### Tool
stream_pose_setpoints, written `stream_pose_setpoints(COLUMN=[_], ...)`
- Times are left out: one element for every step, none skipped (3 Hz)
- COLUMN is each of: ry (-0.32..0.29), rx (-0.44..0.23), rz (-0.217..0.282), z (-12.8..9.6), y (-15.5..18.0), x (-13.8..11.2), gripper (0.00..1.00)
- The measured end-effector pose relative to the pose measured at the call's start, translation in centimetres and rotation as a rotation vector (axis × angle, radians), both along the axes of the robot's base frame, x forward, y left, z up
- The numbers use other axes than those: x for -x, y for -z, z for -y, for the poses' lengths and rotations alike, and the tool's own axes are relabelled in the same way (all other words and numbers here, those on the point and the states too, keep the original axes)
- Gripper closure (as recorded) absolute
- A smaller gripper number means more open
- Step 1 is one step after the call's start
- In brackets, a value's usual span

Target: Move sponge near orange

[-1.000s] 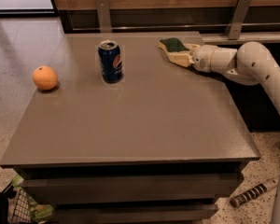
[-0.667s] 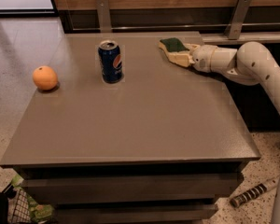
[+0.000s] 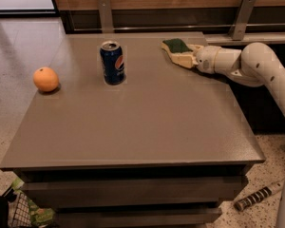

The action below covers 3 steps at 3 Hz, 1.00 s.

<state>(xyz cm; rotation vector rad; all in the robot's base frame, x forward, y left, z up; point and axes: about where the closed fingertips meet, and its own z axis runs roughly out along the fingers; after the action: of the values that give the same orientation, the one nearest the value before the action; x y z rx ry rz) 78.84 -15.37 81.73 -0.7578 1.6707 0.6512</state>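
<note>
table (image 3: 133,127) as before: pincer (image 3: 184,55) still at sponge (image 3: 176,45), back right

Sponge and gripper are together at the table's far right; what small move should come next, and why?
Probably, once the grasp is firm, lift the sponge slightly and start leftward. The gripper is at the sponge, the orange lies at the table's left edge, and the soda can stands between them.

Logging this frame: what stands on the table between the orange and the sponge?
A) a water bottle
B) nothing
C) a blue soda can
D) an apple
C: the blue soda can stands upright between the orange at left and the sponge at far right, where the gripper sits.
</note>
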Motion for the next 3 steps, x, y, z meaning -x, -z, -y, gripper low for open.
stream_pose_setpoints(ry=[0.0,0.0,0.0], rx=[0.0,0.0,0.0], rz=[0.0,0.0,0.0], z=[0.0,0.01,-0.01], y=[0.0,-0.02,-0.04], x=[0.0,0.01,0.01], gripper=[1.0,1.0,1.0])
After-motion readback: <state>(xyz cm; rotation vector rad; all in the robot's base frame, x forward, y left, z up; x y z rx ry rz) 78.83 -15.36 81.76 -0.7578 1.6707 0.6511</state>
